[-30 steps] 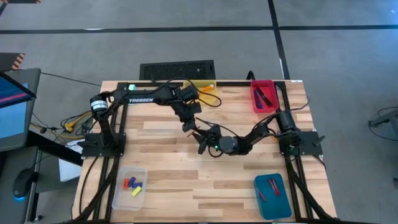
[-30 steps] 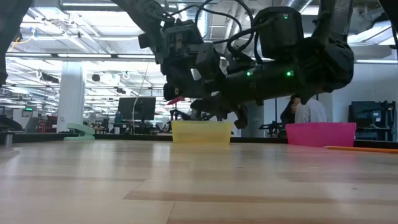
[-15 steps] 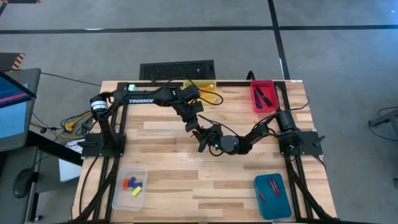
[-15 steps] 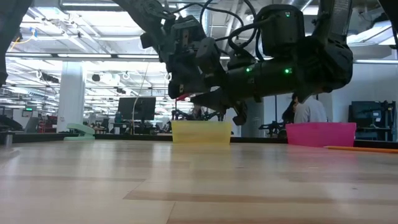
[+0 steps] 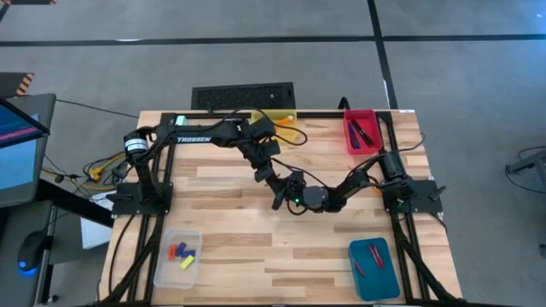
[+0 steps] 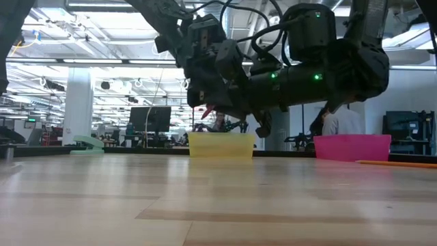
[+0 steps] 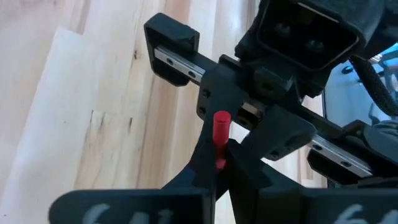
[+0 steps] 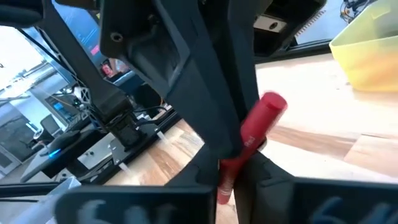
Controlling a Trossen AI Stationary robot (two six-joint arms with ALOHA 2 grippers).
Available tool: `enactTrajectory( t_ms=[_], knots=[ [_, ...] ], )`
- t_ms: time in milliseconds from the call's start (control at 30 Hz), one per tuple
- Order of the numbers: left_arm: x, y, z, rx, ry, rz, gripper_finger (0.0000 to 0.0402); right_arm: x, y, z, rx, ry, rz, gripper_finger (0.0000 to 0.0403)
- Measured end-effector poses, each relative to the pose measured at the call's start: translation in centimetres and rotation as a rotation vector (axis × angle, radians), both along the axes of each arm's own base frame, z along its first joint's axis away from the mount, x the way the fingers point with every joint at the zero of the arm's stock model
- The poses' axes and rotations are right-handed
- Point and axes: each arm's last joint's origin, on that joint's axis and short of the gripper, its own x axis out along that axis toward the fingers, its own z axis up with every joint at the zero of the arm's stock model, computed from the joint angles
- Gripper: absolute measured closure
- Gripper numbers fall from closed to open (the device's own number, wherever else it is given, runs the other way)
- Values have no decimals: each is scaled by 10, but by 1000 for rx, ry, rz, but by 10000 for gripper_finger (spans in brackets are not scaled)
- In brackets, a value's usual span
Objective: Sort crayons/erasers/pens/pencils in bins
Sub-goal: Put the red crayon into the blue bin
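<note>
wooden table [image 5: 222, 247] with four bins at its corners: yellow bin [image 5: 281, 128] and red bin [image 5: 361, 132] at the far edge, clear bin [image 5: 179, 256] with erasers [image 5: 181, 253] and teal bin [image 5: 374, 269] with three crayons [image 5: 368, 256] at the near edge. pens [image 5: 363, 134] lie in the red bin. both arms meet above mid-table, grippers tip to tip. left gripper [image 5: 271, 177] is closed on a red crayon [image 7: 219, 138], held up off the table. right gripper [image 5: 280, 193] has its fingers [image 8: 205, 134] pinched around the same crayon, seen in both wrist views. low view shows an open office behind, with a person beyond the red bin.
</note>
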Motion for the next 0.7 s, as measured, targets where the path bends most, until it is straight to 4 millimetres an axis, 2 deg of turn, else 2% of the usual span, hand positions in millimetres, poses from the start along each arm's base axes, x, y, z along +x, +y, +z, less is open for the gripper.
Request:
enactTrajectory(
  t_ms=[167,400,567,700],
  knots=[
    [0,0,0,6,-3,-5,377,0,0,0,-8,3,0,386],
    [-1,1,3,38,-6,-27,320,0,0,0,-21,10,12,364],
    [-4,3,20,165,-2,-96,289,0,1,0,-38,25,18,383],
    [-18,-2,42,324,-41,-140,292,0,5,0,-102,56,33,380]
  ],
)
